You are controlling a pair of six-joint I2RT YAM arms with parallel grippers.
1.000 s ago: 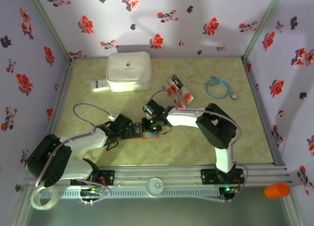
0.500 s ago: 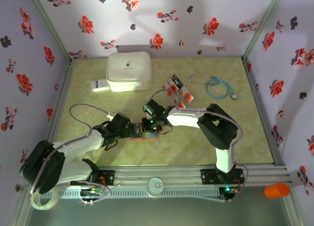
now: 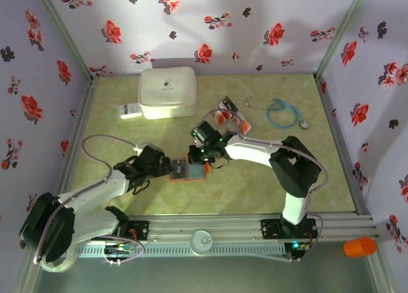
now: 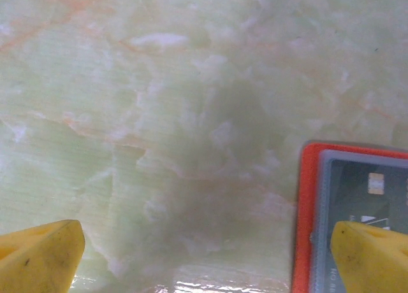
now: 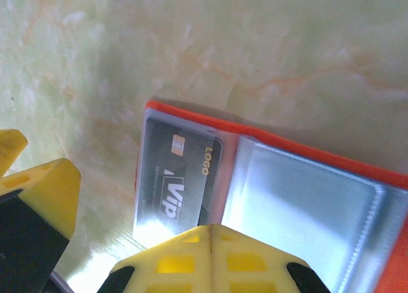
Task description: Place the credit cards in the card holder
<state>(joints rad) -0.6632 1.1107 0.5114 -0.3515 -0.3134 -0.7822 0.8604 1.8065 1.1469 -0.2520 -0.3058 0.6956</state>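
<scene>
Floral-papered walls [image 3: 210,25] close in a pale green marbled table [image 3: 127,140]. The holder [image 3: 190,178] lies open and flat near the table's middle, a little toward the near edge. One dark card [image 5: 182,178] sits in one of its pockets, and the other pocket shows bluish-grey lining. The left gripper [image 4: 207,258] is spread wide, low over the table at the holder's left end, gripping nothing, with one finger over the holder's edge. The right gripper [image 5: 210,242] hangs over the holder with its fingers pressed together and nothing between them. More cards [image 3: 231,118] lie bunched toward the far edge, between a white case [image 3: 167,92] and a stethoscope [image 3: 284,113].
</scene>
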